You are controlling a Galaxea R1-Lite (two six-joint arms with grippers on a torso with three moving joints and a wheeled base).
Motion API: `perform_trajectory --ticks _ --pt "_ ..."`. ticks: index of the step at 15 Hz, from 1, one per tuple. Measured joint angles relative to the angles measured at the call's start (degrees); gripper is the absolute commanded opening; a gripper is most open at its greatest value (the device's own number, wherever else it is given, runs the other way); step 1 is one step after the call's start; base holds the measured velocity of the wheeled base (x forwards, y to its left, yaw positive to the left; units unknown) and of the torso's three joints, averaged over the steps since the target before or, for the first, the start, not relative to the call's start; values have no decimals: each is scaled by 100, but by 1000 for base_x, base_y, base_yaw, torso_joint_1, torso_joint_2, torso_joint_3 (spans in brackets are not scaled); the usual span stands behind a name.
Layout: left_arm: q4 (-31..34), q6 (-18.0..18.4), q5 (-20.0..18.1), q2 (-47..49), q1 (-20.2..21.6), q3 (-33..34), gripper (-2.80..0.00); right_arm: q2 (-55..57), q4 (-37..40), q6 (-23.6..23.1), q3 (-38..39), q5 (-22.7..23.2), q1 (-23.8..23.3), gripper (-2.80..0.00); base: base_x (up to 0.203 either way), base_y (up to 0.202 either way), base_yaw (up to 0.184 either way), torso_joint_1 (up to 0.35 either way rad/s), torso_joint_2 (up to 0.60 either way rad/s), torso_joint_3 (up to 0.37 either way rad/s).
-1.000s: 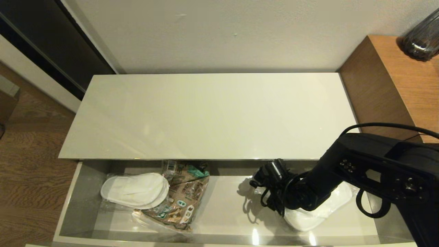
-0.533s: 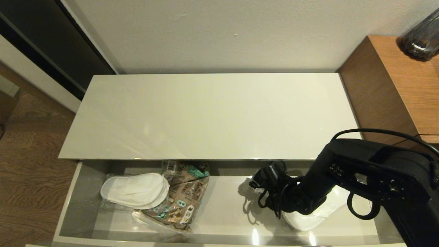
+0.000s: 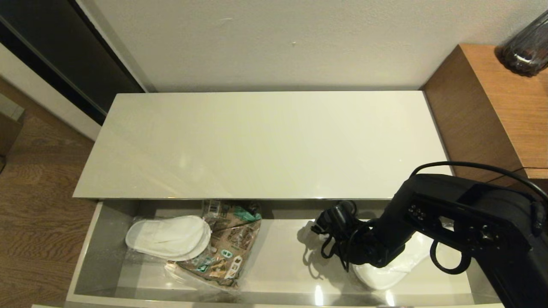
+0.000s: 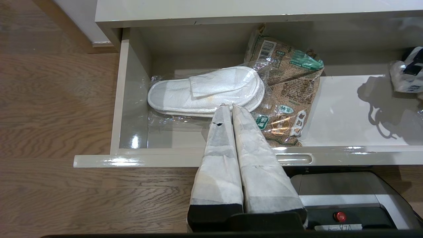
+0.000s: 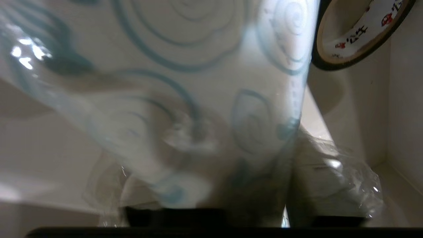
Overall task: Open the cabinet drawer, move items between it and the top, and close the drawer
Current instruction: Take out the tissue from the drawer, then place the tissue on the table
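The cabinet drawer (image 3: 85, 256) stands pulled out below the bare cream top (image 3: 261, 141). White slippers in a clear bag (image 3: 167, 237) lie at its left end. My right gripper (image 3: 332, 222) reaches into the right part, above a second bag of white slippers (image 3: 385, 273). It is closing on the white soft pack with blue swirls (image 5: 185, 99), which fills the right wrist view. The black tape roll (image 5: 357, 29) stands behind the pack by the drawer wall. My left gripper (image 4: 228, 106) hangs shut and empty over the drawer's front edge (image 4: 148, 160), pointing at the left slippers (image 4: 205, 89).
A brown printed snack bag (image 3: 233, 241) lies beside the left slippers, partly under the top's edge. Brown wooden furniture (image 3: 492, 107) with a dark vase (image 3: 526, 47) stands right of the cabinet. The wall runs behind and wooden floor (image 3: 38, 192) lies to the left.
My right arm has shifted a little to the left and lower inside the drawer, with the gripper staying near the back. The slippers and snack bag have not moved.
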Motion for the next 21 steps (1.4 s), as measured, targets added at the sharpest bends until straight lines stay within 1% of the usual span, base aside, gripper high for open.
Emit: perform_trajectory --ticks 2,6,8,11,16,21 --pt "2 0 -2 0 0 0 -280 -201 504 38 -24 39 -2 -280 0 0 0 0 0 0" --pt "1 2 -3 0 2 0 -280 -897 1985 293 -301 307 -8 -280 0 0 0 0 0 0" --pt "2 0 -4 0 6 1 -280 -1277 2716 373 -311 393 0 -280 0 0 0 0 0 0" --pt "2 0 -2 0 0 1 -280 -1757 3243 396 -295 447 9 -280 0 0 0 0 0 0" --pt "0 0 -4 0 -1 0 -280 -2425 3754 501 -273 424 -13 -280 0 0 0 0 0 0" --pt "2 0 -4 0 4 0 -280 -3064 4766 1097 -322 425 37 -280 0 0 0 0 0 0"
